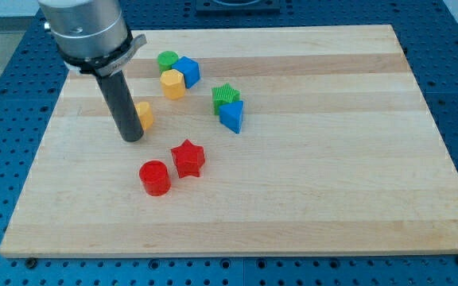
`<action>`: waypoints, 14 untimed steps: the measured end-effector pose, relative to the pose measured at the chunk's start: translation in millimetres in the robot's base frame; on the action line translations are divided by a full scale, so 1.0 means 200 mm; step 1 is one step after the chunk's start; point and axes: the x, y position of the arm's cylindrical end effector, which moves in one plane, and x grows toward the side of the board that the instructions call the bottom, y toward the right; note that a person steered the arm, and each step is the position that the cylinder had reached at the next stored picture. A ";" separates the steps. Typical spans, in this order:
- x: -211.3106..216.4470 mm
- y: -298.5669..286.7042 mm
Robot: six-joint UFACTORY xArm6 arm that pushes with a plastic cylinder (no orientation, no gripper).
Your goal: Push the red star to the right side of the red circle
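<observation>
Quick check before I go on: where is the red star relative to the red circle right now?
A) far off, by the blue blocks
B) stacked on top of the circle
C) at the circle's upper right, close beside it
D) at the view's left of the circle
C: the red star sits just right of and slightly above the red circle, while my tip stands up-left of both.

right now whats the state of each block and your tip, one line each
my tip: down on the board, up-left of the red pair, touching neither
red star: right beside the red circle, on its upper right
red circle: upright, left of the star
yellow block: partly hidden behind the rod
green circle, blue cube, yellow hexagon: clustered together
green star: against the blue triangle
</observation>
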 end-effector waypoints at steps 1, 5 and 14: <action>0.00 0.05; 0.18 0.48; 0.48 0.65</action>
